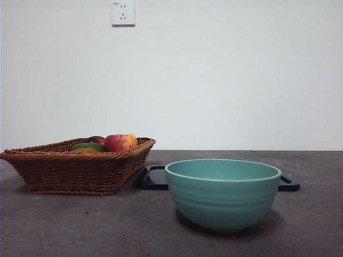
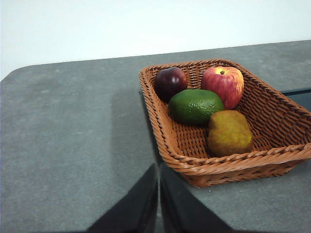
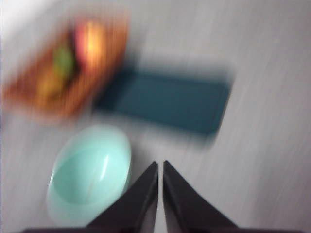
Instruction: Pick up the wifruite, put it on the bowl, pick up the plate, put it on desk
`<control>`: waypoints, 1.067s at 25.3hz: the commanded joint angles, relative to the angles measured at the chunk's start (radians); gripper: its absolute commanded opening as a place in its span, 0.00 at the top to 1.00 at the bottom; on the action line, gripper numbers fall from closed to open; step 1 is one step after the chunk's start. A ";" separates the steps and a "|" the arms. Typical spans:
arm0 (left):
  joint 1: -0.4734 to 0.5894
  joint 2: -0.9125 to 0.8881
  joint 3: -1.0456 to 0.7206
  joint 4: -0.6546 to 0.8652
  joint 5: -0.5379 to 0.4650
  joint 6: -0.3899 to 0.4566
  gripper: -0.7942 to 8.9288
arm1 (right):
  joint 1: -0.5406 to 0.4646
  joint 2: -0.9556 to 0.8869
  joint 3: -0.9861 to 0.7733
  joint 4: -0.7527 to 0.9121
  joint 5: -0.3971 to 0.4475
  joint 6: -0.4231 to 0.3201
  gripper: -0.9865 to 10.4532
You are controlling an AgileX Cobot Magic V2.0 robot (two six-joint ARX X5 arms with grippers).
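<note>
The golden-brown wifruite (image 2: 229,133) lies in a brown wicker basket (image 2: 272,109) beside a green fruit, a red-yellow apple and a dark red fruit. In the front view only a sliver of it (image 1: 86,151) shows above the basket rim (image 1: 75,156). The teal bowl (image 1: 223,193) stands empty on the desk (image 1: 80,225), in front of a flat dark rectangular plate (image 1: 154,179). My left gripper (image 2: 159,199) is shut and empty, short of the basket. My right gripper (image 3: 160,189) is shut and empty, above the desk near the bowl (image 3: 90,172) and the plate (image 3: 170,99); that view is blurred.
The basket stands at the desk's left, touching the plate's left end. A wall with a white socket (image 1: 122,13) is behind the desk. Neither arm shows in the front view.
</note>
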 commanded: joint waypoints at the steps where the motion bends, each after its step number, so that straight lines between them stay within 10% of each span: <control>1: 0.002 -0.002 -0.020 -0.008 -0.001 -0.003 0.91 | -0.079 -0.049 -0.021 0.145 0.002 -0.122 0.91; 11: 0.002 -0.002 -0.020 -0.008 -0.002 -0.003 0.91 | -0.249 -0.311 -0.453 0.549 0.002 -0.166 0.91; 27: 0.002 -0.002 -0.020 -0.008 -0.001 -0.003 0.91 | -0.249 -0.368 -0.724 0.665 0.003 -0.127 0.91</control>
